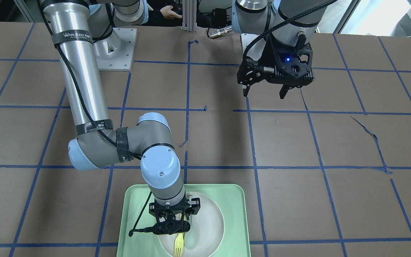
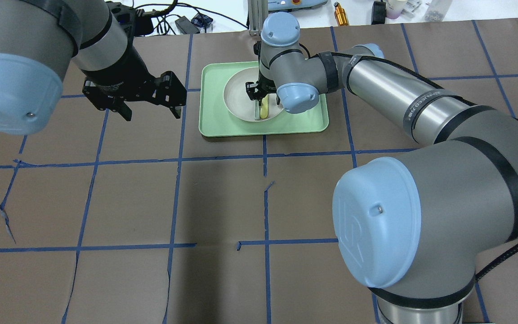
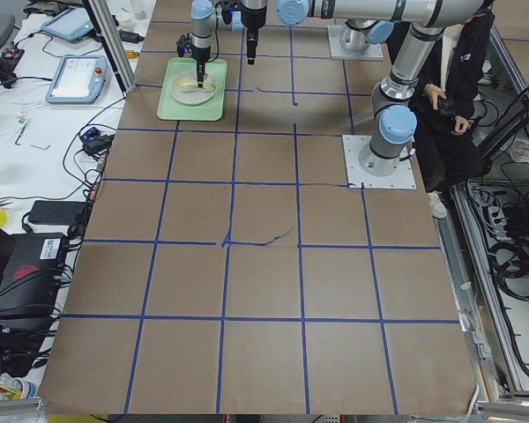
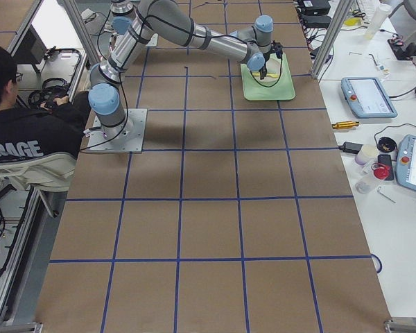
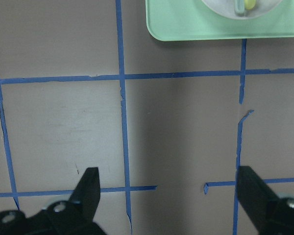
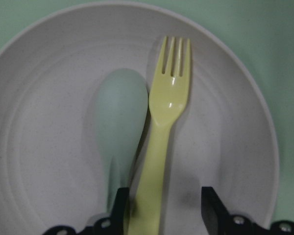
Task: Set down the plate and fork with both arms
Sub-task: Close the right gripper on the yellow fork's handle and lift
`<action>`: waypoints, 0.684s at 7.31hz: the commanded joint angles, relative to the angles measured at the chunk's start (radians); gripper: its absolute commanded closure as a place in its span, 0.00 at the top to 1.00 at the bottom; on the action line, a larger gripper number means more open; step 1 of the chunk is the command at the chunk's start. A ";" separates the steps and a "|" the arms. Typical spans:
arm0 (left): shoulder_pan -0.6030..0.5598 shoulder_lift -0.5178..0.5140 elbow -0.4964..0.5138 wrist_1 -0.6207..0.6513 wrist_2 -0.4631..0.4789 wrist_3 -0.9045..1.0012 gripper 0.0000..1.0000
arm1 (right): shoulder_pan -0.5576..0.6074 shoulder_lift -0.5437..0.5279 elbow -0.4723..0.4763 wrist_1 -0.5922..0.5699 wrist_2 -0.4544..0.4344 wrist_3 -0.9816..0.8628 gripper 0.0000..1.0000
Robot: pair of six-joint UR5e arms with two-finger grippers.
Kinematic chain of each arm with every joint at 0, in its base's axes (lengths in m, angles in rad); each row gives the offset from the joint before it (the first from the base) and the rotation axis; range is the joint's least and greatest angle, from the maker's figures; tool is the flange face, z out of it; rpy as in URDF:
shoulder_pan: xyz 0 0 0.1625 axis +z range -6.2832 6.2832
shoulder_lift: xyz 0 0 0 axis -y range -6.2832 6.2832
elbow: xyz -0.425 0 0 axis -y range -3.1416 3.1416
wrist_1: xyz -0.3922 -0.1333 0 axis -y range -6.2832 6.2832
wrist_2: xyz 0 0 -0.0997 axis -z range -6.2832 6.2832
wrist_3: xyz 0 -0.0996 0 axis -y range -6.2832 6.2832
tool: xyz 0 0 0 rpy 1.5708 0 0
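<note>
The off-white plate (image 1: pixel 209 217) lies in the mint-green tray (image 1: pixel 234 221) at the far middle of the table. The yellow fork (image 6: pixel 169 107) lies on the plate (image 6: pixel 49 122), tines pointing away from the robot. My right gripper (image 6: pixel 161 210) is low over the plate, open, with a finger on each side of the fork's handle. The left finger is close to the handle and the right finger stands apart from it. In the overhead view the right gripper (image 2: pixel 257 101) stands over the plate (image 2: pixel 236 96). My left gripper (image 2: pixel 151 114) is open and empty above the table, left of the tray (image 2: pixel 304 121).
A pale grey-green spoon (image 6: pixel 120 112) lies on the plate right beside the fork, its handle under my left finger. The brown table carries blue tape lines (image 2: pixel 178 157). The left wrist view shows bare table below and the tray's near edge (image 5: pixel 186 24).
</note>
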 commanded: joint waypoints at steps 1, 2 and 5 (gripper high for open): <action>0.000 -0.001 -0.001 0.000 0.000 0.000 1.00 | 0.001 0.008 0.000 -0.003 0.001 -0.003 0.59; 0.000 -0.003 -0.001 0.000 0.000 0.000 1.00 | 0.001 0.010 0.001 -0.003 0.001 -0.003 0.48; 0.000 -0.005 -0.003 0.000 0.000 0.000 1.00 | 0.001 0.010 0.002 -0.003 0.001 -0.001 0.24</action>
